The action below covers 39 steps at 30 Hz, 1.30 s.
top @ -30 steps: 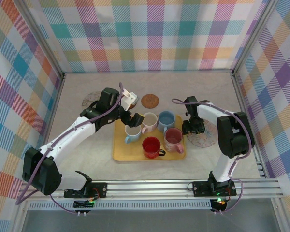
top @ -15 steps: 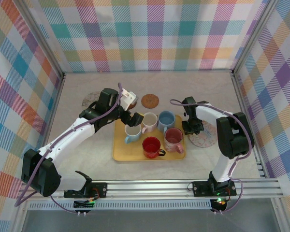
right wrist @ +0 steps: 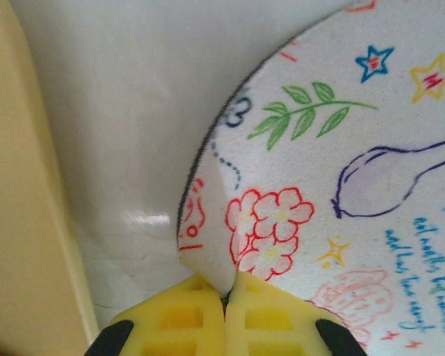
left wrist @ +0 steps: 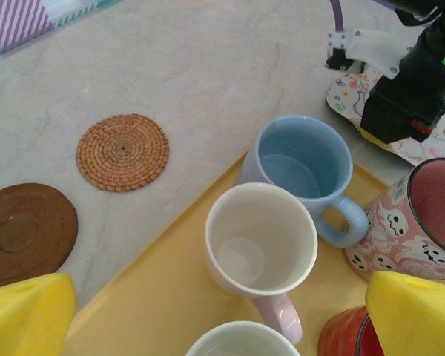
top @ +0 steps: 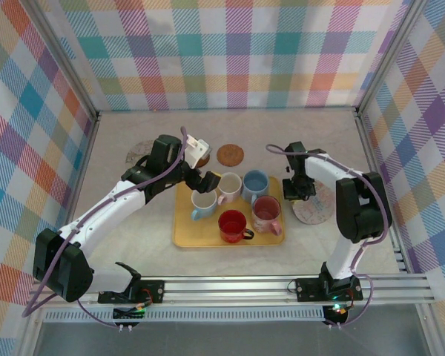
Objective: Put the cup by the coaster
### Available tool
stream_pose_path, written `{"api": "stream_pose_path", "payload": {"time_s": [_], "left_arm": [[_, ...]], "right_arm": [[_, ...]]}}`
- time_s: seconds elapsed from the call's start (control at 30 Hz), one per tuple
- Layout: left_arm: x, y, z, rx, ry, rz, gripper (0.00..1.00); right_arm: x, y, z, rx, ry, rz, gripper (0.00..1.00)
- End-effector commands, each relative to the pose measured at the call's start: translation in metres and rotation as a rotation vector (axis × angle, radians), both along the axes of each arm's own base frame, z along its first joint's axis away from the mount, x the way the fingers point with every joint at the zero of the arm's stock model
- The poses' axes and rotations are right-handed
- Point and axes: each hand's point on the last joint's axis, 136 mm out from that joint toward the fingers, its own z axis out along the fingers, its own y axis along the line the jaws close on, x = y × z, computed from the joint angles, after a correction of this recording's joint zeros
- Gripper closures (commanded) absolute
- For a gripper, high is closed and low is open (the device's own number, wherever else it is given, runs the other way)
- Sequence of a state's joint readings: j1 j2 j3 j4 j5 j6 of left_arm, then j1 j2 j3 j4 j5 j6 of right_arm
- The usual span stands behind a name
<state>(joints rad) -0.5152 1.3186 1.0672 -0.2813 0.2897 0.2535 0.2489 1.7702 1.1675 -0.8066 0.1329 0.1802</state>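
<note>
Left end effector (top: 205,167): fully open, gripping nothing, hovering over the far-left part of the yellow tray (top: 185,236). Yellow pads (left wrist: 24,317) at the near corners of the left wrist view, well apart, with the cups between and beyond them.

Right end effector (right wrist: 226,294): closed, pinching the left edge of the printed coaster (right wrist: 341,148). Pinched edge curled up between the pads; rest of that coaster flat on the table (right wrist: 111,111), just right of the tray.

Cups: five, all upright on the tray, none held.
- Cream cup (left wrist: 259,239), far row, handle pointing near.
- Blue cup (left wrist: 302,165), just right of the cream one, handle to the near side.
- White cup (top: 203,202), just near-left of the cream cup.
- Red cup (top: 233,225), near middle of the tray.
- Pink patterned cup (top: 267,212), right side of the tray, just beside the red one and closest to the printed coaster.

Other coasters, all three on the table beyond the tray's far edge:
- Woven coaster (left wrist: 122,152), round, straw-coloured, apart from the tray and from every cup.
- Brown coaster (left wrist: 26,233), left of the woven one, partly under the left arm in the top view.
- Patterned coaster, at the far left by the left arm.

Cannot tell from the frames which cup counts as the task's own.
</note>
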Motion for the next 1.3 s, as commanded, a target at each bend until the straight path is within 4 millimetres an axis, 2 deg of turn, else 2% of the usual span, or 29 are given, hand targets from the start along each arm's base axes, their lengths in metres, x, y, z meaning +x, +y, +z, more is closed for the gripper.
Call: {"api": "stream_pose_path", "payload": {"time_s": [0.0, 0.17, 0.43, 0.77, 0.93, 1.27], "left_arm": [[0.009, -0.008, 0.013, -0.036, -0.047, 0.012, 0.0], [0.019, -0.011, 0.018, -0.058, -0.069, 0.034, 0.0], [0.03, -0.009, 0.017, -0.017, -0.076, 0.055, 0.0], [0.047, -0.007, 0.01, 0.016, -0.064, 0.095, 0.0], [0.057, -0.002, 0.007, 0.023, -0.056, 0.117, 0.0], [0.078, 0.005, -0.002, 0.012, -0.034, 0.15, 0.0]], "right_arm": [[0.024, 0.005, 0.028, 0.071, -0.079, -0.035, 1.0], [0.052, 0.011, 0.046, 0.114, -0.145, -0.043, 1.0], [0.101, 0.012, 0.059, 0.101, -0.216, -0.044, 1.0], [0.154, 0.029, 0.07, 0.144, -0.277, -0.019, 1.0], [0.171, 0.039, 0.07, 0.182, -0.279, -0.01, 1.0], [0.192, 0.063, 0.057, 0.248, -0.27, 0.003, 1.0]]}}
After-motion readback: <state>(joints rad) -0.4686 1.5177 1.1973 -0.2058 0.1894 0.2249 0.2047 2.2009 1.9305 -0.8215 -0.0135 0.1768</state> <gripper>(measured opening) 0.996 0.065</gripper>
